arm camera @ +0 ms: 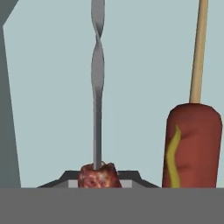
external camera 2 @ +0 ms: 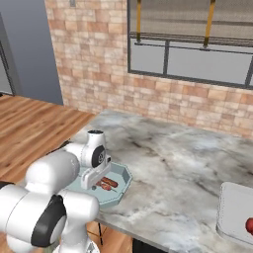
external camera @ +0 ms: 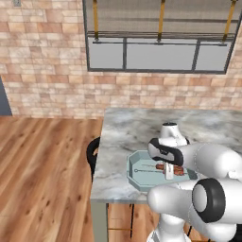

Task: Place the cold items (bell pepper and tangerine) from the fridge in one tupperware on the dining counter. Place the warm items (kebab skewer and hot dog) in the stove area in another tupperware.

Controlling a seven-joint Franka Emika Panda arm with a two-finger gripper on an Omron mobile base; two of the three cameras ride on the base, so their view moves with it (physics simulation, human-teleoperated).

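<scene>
Gripper (external camera: 168,174) down inside the pale teal octagonal plastic tupperware (external camera: 134,176), jaws clamped together on the meat end of the kebab skewer with twisted grey metal rod (arm camera: 97,92); the rod runs straight ahead of the hand, away from the fingertips, over the container floor. Red-brown hot dog with a yellow mustard line on a wooden stick (arm camera: 193,146) lies just beside the skewer, parallel, apart from it. Likely step: release the skewer here, then lift straight up. Tupperware wall is near the hand on one side; open grey marble dining counter (external camera 2: 183,163) all round. A second white tupperware (external camera 2: 237,212) with something red inside sits well apart.
</scene>
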